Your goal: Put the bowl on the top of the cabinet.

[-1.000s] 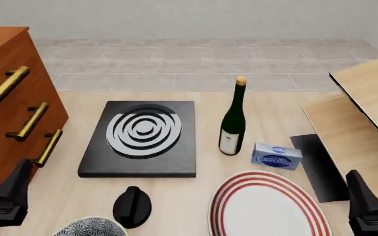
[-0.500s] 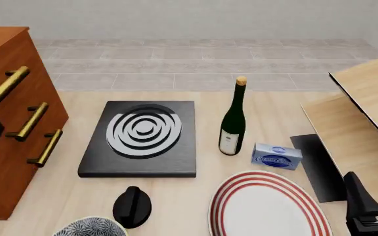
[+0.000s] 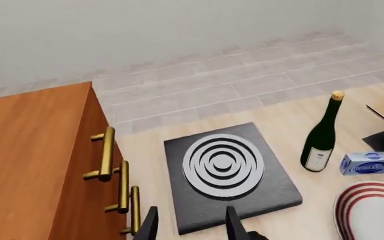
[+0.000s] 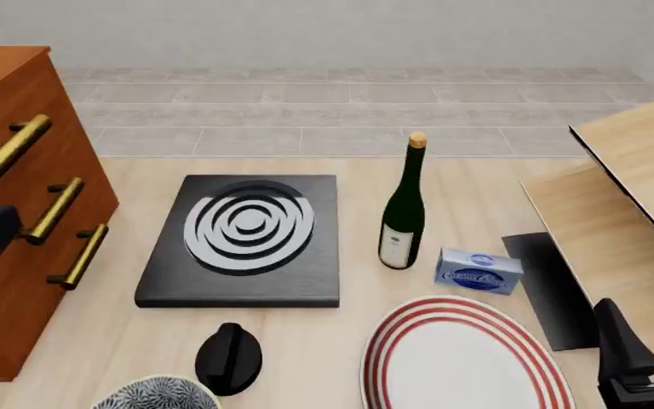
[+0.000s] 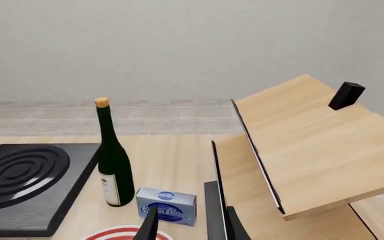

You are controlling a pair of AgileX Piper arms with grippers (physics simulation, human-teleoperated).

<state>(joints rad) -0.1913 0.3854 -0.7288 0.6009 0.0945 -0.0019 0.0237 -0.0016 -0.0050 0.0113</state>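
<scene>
Sitting empty at near table edge: bowl (image 4: 157,394).

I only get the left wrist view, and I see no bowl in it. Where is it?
Observer: The bowl sits at the near edge of the front view, left of the red-ringed plate, only partly in frame.
Operator: Anything close to it?
Observer: A black rounded object stands just beyond it, between it and the black hob.
Operator: Is the other arm near the bowl?
Observer: No. The right fingers are at the far right, past the plate, beside the light-wood boards.
</scene>
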